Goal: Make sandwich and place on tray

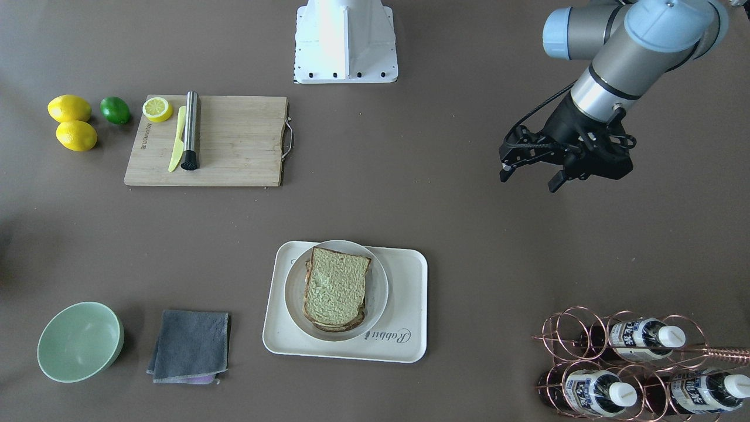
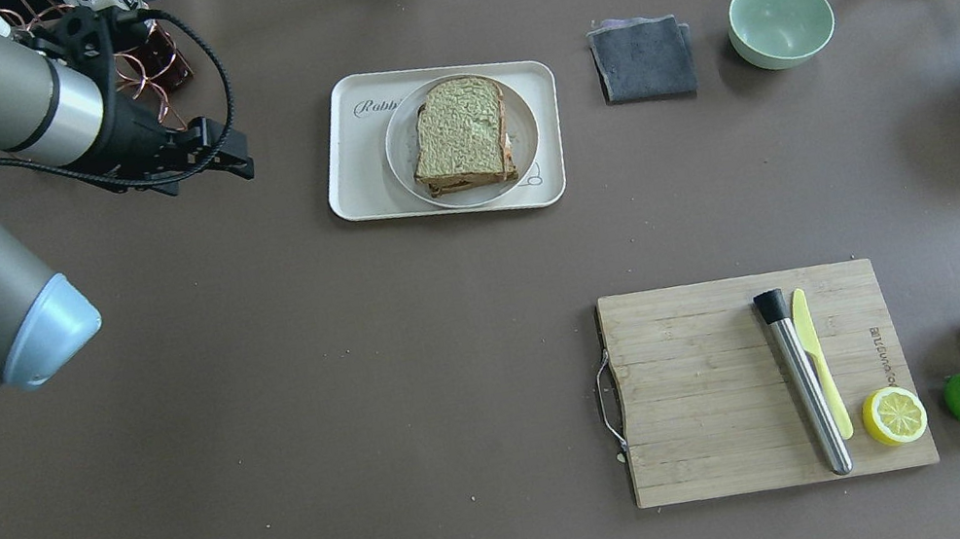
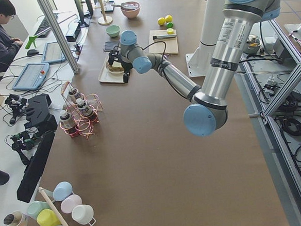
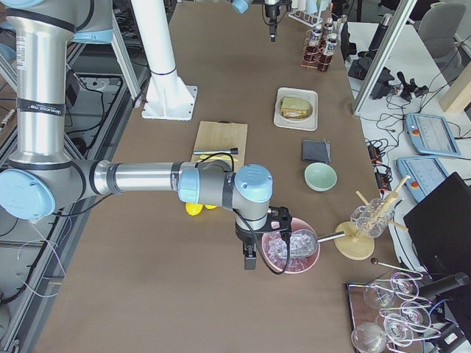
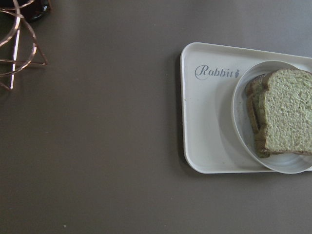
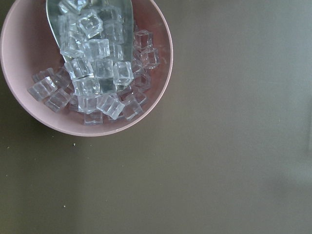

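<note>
L gripper [image 1: 529, 179] hung over bare table w/ fingers spread wide and nothing btwn them. In overhead view it was at 9 o'clock of the tray [image 2: 361, 182], well apart from it. R gripper [image 4: 250, 259] showed only in a side view, just beside the pink bowl of ice cubes [image 6: 153, 19]. It was open and held nothing.

Sandwich [image 1: 336, 287] was stacked: a pale-green top slice over at least one more dark-crusted slice, edges roughly aligned. It lay on a round white plate [image 1: 378, 287], and the plate sat approx mid-tray, next to the "Rabbit" script. Filling was mostly hidden, so the egg couldn't be confirmed.

Progress, as a judgement: essentially done. Bread was assembled and on the tray via the plate, w/ neither gripper touching it. Left, if anything: confirming the filling was in, and parking the arms. Bamboo cutting board [image 2: 708, 387], at 5 o'clock of the tray in overhead view, looked unrelated to what remained.
</note>
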You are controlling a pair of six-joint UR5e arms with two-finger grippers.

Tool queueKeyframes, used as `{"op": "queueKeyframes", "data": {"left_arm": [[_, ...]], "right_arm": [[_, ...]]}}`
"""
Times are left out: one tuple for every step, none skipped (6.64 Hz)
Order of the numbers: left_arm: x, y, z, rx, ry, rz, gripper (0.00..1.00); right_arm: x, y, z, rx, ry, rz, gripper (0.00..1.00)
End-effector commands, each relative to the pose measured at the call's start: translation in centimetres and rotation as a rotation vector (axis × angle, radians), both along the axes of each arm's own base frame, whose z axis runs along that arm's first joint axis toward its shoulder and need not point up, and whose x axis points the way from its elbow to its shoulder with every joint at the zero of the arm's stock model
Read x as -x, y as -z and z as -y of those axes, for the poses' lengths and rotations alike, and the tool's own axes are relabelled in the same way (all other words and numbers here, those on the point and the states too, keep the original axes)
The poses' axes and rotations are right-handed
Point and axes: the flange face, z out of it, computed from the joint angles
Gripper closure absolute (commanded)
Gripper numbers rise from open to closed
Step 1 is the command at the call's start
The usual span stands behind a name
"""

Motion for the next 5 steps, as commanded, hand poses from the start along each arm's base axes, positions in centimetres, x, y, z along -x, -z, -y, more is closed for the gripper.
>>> {"op": "queueKeyframes", "data": {"left_arm": [[11.6, -9.7, -2.1, -0.059, -0.072, 0.078, 0.03], [17.8, -14.4, -3.3, -0.106, -0.110, 0.102, 0.03], [21.9, -18.4, -4.8, -0.125, -0.130, 0.128, 0.03], [25.4, -22.0, -4.6, -0.131, -0.128, 0.148, 0.03], [28.0, -25.3, -4.5, -0.123, -0.140, 0.098, 0.03]], "right_arm": [[0.2, -0.3, -0.1, 0.006, 0.005, 0.002, 0.00], [0.2, -0.3, -0.1, 0.006, 0.005, 0.002, 0.00], [0.2, -0.3, -0.1, 0.006, 0.005, 0.002, 0.00], [0.2, -0.3, -0.1, 0.006, 0.005, 0.002, 0.00], [0.2, -0.3, -0.1, 0.006, 0.005, 0.002, 0.00]]}}
